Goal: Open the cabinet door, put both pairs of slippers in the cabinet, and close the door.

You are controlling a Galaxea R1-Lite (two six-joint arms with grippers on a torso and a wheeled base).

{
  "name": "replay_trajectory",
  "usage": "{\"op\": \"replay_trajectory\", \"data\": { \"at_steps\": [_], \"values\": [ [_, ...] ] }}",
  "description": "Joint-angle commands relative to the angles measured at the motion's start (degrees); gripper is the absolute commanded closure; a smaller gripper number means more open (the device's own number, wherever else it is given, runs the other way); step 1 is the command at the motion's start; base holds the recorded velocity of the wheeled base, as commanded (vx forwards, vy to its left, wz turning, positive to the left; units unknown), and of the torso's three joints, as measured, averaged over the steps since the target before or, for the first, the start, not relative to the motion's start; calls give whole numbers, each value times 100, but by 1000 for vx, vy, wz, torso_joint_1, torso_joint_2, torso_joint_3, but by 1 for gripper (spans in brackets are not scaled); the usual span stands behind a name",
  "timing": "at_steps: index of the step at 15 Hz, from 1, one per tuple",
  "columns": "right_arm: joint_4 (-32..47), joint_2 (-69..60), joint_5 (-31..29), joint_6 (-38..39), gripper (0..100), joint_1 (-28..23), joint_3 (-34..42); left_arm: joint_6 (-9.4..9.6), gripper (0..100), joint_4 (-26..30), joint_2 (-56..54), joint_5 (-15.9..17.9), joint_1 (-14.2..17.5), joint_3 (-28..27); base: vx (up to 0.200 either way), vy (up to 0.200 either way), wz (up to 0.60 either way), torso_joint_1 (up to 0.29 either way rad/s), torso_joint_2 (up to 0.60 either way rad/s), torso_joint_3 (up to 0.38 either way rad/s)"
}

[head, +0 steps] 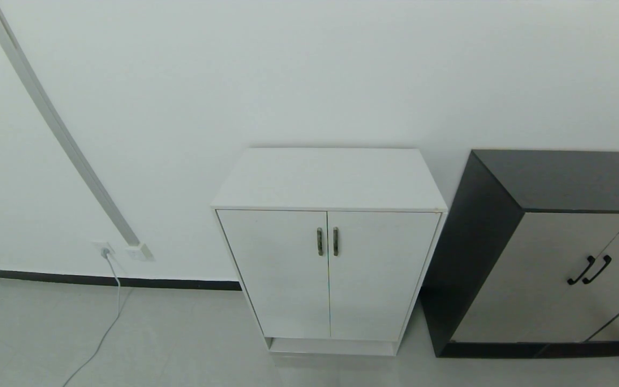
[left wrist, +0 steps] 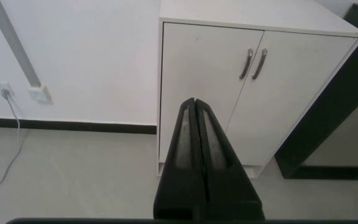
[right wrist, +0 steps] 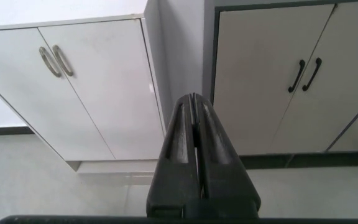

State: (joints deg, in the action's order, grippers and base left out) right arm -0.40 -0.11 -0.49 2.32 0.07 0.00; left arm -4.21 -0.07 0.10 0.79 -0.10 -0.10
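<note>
The white cabinet (head: pixel 331 269) stands against the wall just below the middle of the head view. Both doors are shut, and its left handle (head: pixel 319 241) and right handle (head: pixel 336 241) sit side by side at the centre seam. The left gripper (left wrist: pixel 195 102) and the right gripper (right wrist: pixel 193 96) each hang well apart from it, fingers pressed together and holding nothing. The main risk is at the handles: they are so close that fingers spread for one could foul its neighbour, or slip off and knock the door. A second risk is the wrong target. The dark cabinet (head: pixel 546 269) at 3 o'clock of the white one has a similar handle pair (head: pixel 589 270) and fills the right side of the right wrist view. Pulling straight out, not along the hinge arc, could strain the door or drag the cabinet, which looks light, though that is hard to judge from here. At 9 o'clock a cable (head: pixel 119 298) trails over the floor (head: pixel 180 344), a snag for any approach from that side.
</note>
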Motion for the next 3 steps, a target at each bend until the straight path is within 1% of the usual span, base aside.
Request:
{"op": "replay_trajectory", "data": {
  "at_steps": [1, 3],
  "values": [
    [-4, 11, 5, -12, 100, 1, 0, -1, 100, -1, 8, 0, 1, 1, 0, 0, 0, 0, 0, 0],
    [5, 11, 14, -12, 100, 1, 0, -1, 100, -1, 8, 0, 1, 1, 0, 0, 0, 0, 0, 0]
  ]
}}
